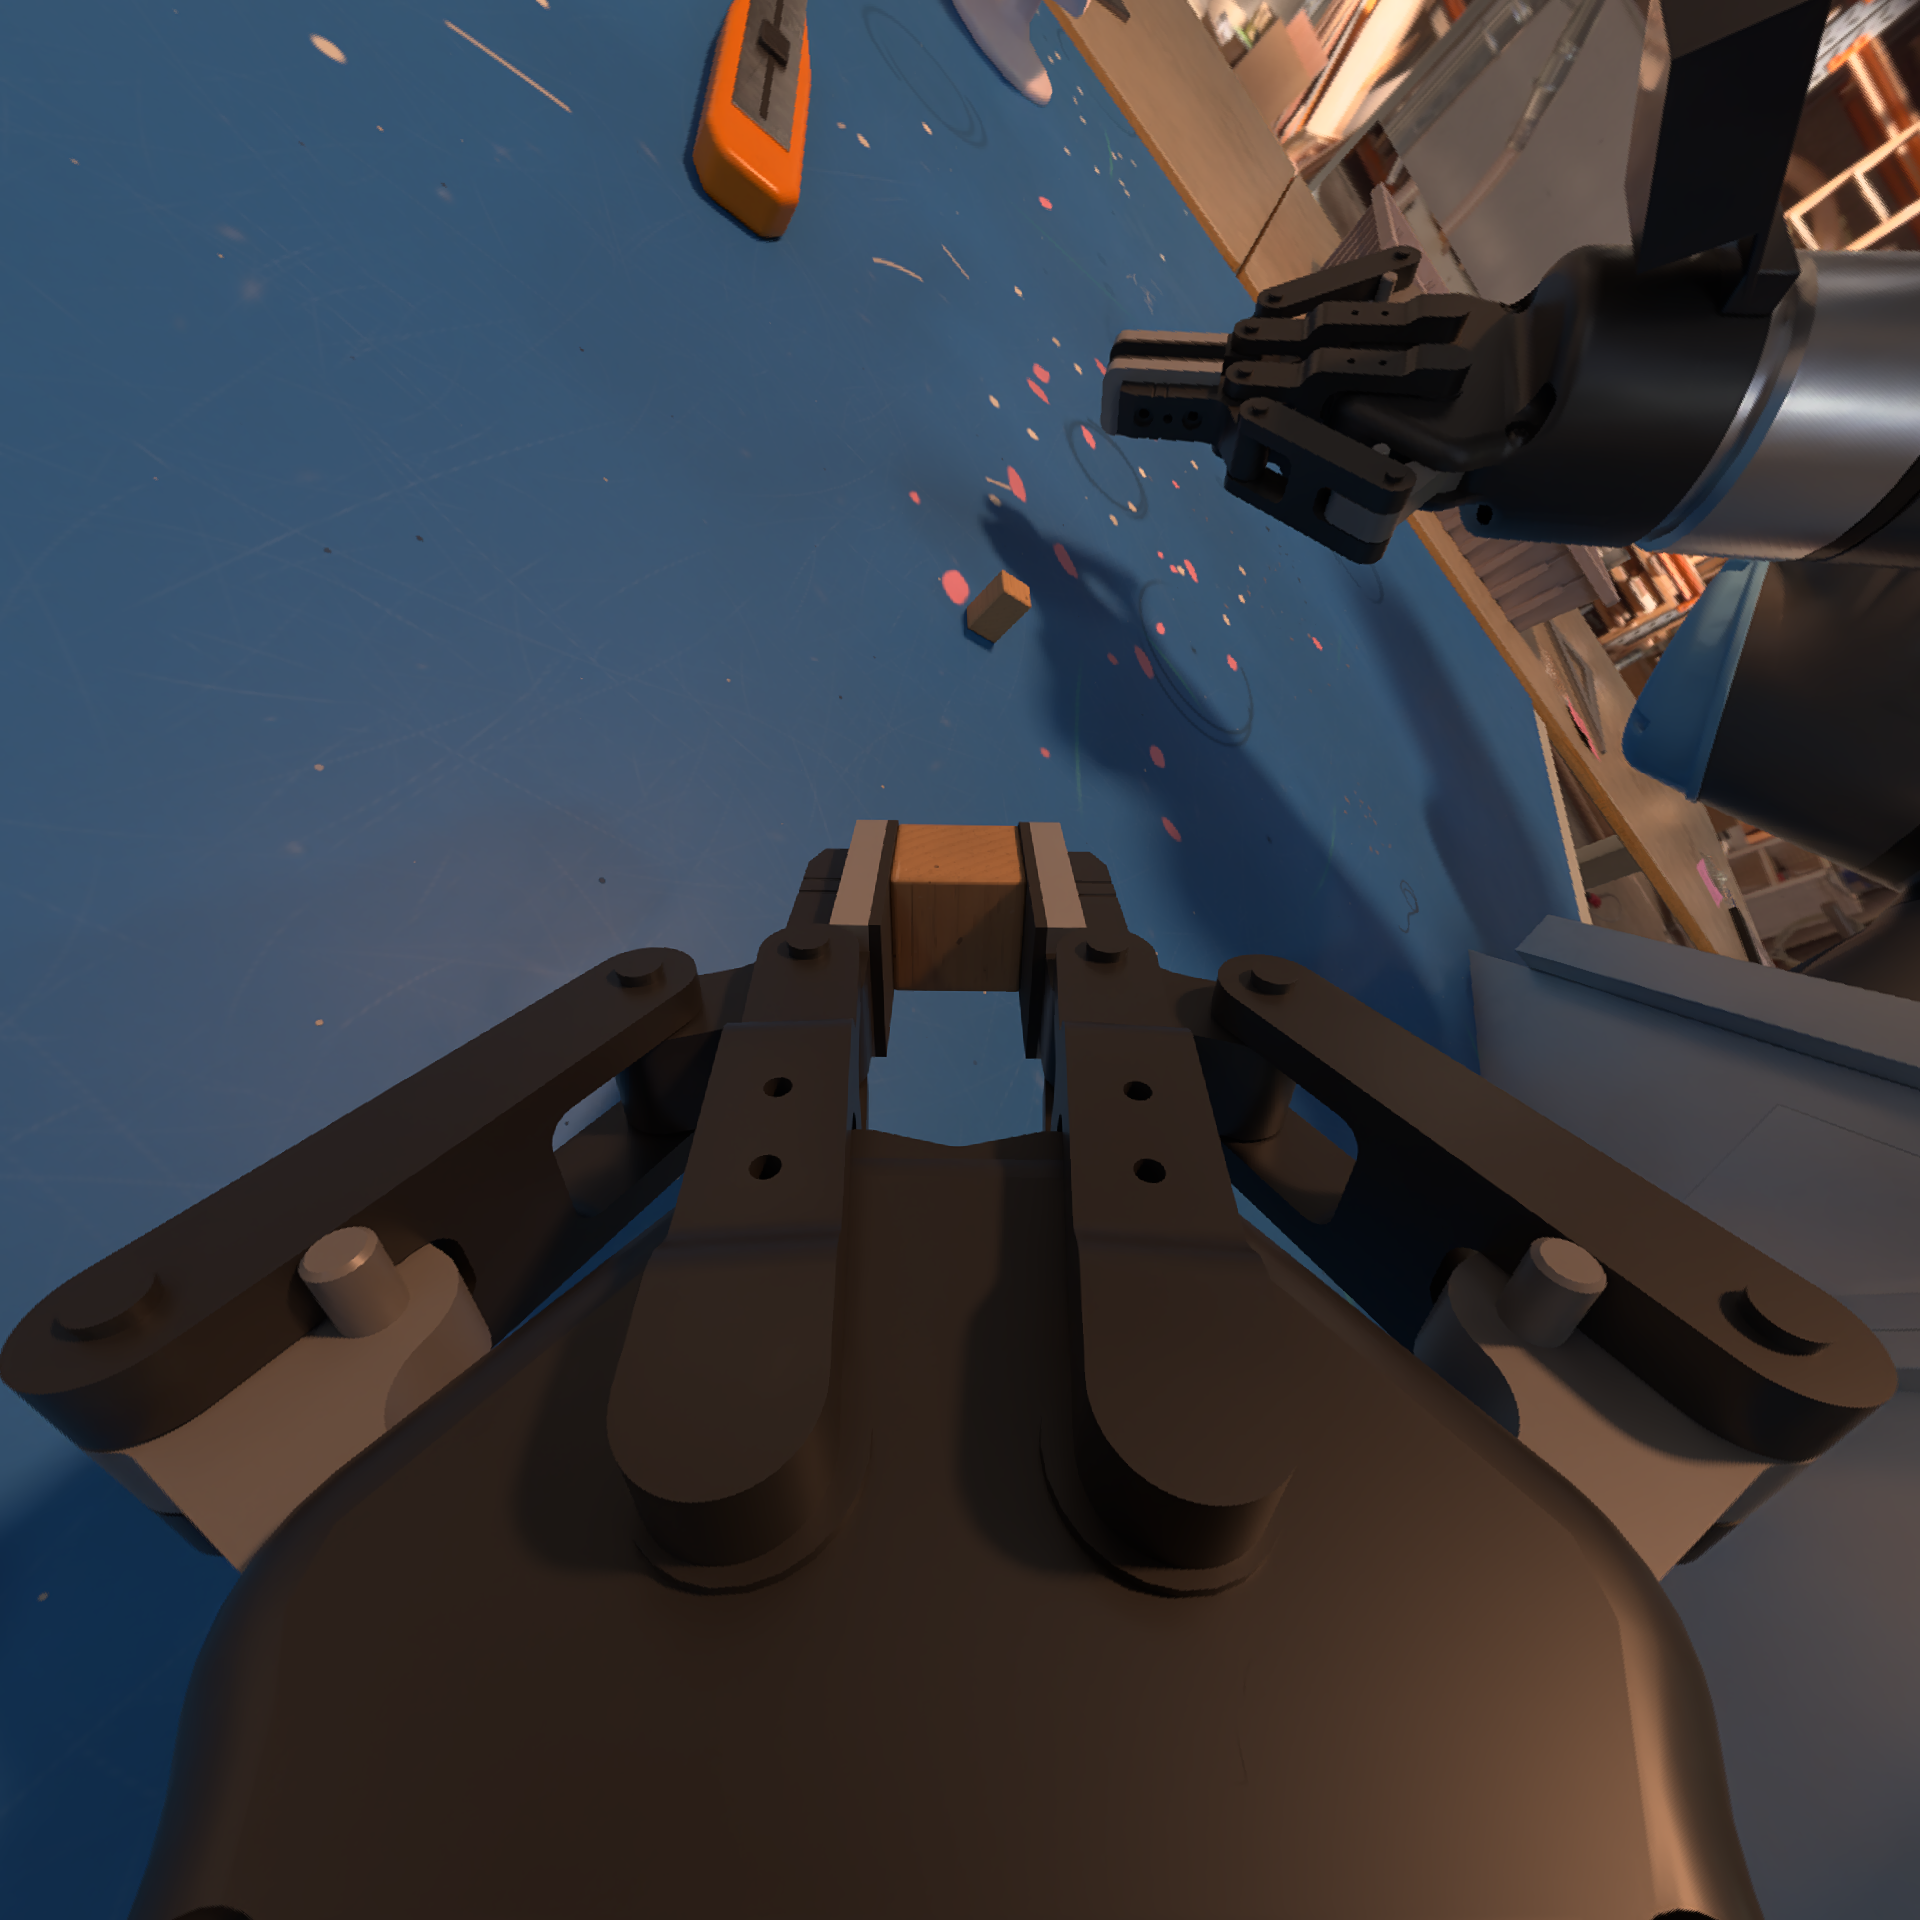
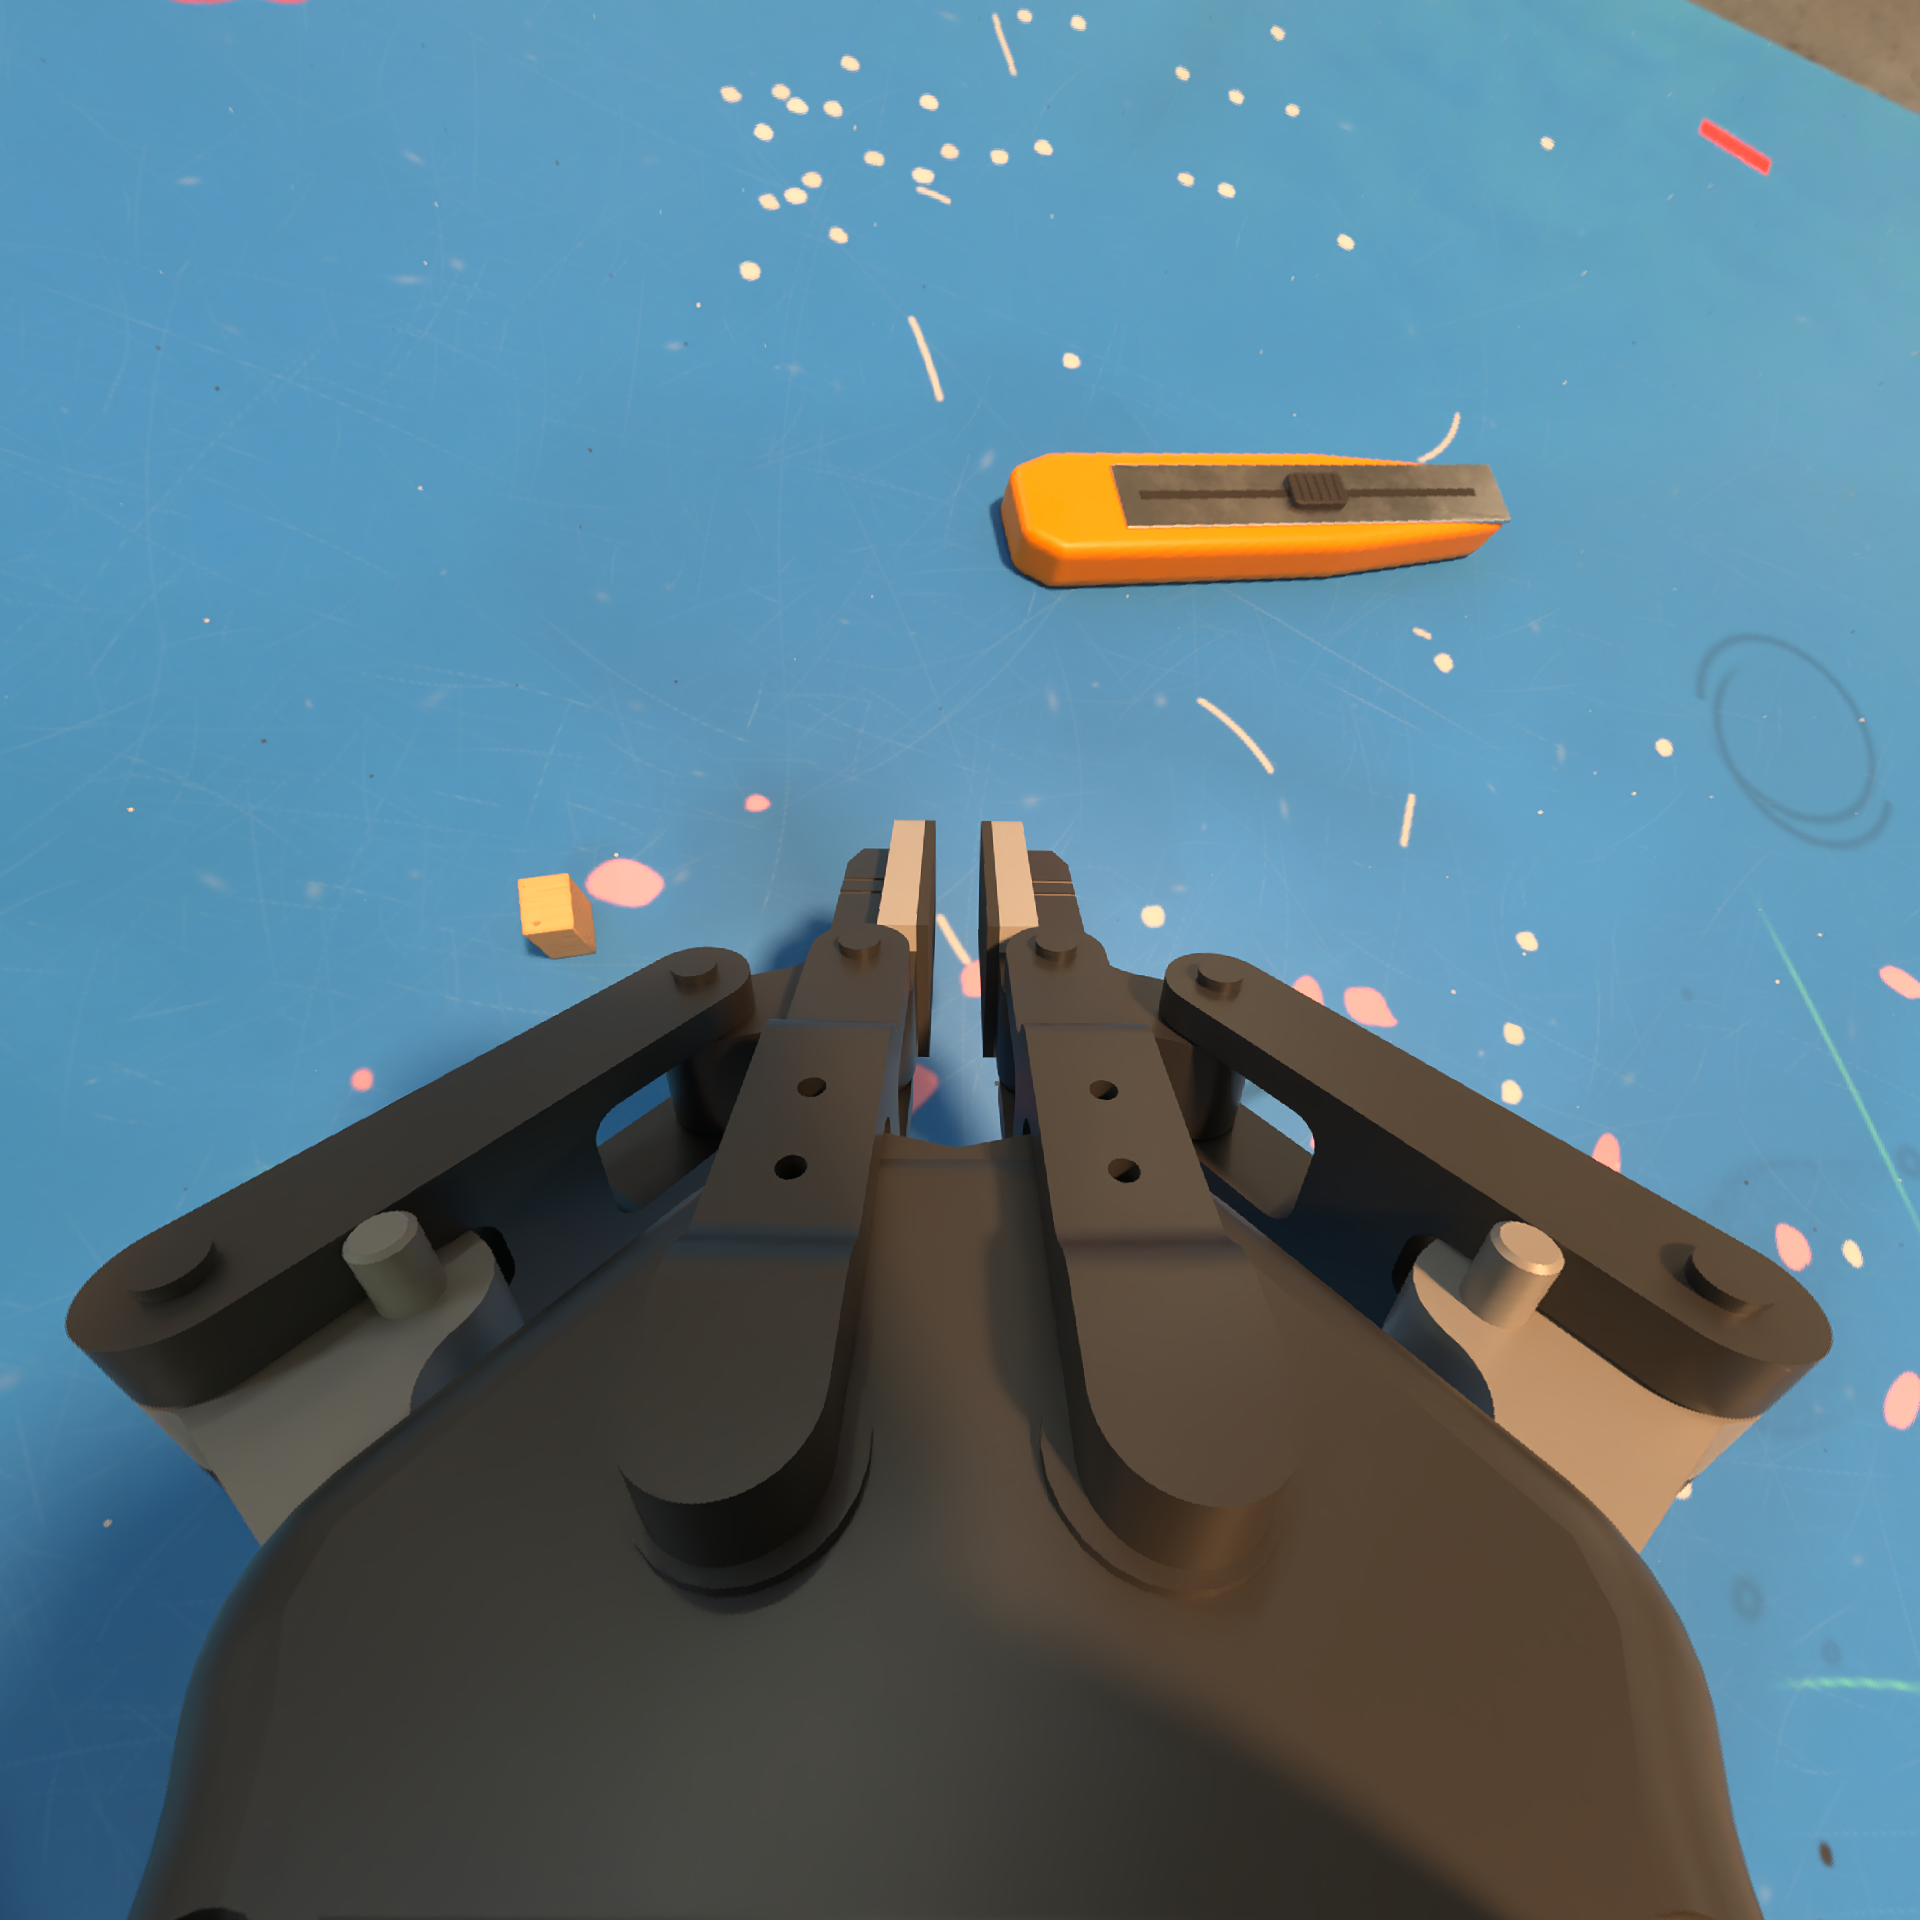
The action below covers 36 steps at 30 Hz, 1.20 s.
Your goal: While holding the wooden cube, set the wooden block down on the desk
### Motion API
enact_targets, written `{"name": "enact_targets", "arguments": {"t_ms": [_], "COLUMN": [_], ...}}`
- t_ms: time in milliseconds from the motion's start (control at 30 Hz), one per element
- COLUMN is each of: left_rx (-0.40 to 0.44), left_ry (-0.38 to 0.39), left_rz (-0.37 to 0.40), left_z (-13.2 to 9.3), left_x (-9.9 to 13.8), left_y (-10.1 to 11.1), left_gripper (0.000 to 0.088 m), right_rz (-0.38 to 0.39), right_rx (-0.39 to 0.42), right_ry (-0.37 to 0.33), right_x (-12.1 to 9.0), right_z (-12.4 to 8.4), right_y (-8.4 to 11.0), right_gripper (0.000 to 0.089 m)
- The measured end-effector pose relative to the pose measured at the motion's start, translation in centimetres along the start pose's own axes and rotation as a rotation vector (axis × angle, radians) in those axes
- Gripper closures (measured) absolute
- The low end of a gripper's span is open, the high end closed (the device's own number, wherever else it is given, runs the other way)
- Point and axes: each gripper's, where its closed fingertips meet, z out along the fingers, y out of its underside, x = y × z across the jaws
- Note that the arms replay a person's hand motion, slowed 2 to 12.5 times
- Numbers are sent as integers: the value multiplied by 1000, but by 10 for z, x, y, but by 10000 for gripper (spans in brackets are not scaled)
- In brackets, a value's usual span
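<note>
My left gripper is shut on the wooden cube, held between its pads above the blue desk. The small wooden block lies on the desk ahead of it, free of both grippers. In the right wrist view the block sits left of my right gripper, apart from it. That gripper is empty, its jaws a narrow gap apart, above the desk. It also shows in the left wrist view, hovering beyond and right of the block.
An orange utility knife lies on the desk ahead of the right gripper; it also shows far off in the left wrist view. A white object lies near the desk's far wooden edge. A grey box stands at the right.
</note>
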Motion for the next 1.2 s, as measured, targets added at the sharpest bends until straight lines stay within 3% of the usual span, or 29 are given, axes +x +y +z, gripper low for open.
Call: {"name": "enact_targets", "arguments": {"t_ms": [567, 867, 1033, 1200], "left_rx": [2, 5, 1, -3], "left_ry": [17, 28, 34, 36], "left_rz": [18, 11, 7, 6], "left_z": [5, 7, 9, 10], "left_x": [1, 0, 0, 0], "left_y": [-7, -10, -11, -11], "left_gripper": [683, 683, 683, 683], "right_rz": [9, 8, 17, 26], "right_rx": [106, 274, 368, 381], "right_ry": [73, 119, 186, 246], "right_x": [13, 19, 30, 41], "right_z": [-19, -42, -56, -60], "right_y": [-10, -34, -43, -41], "right_gripper": [847, 833, 776, 649]}}
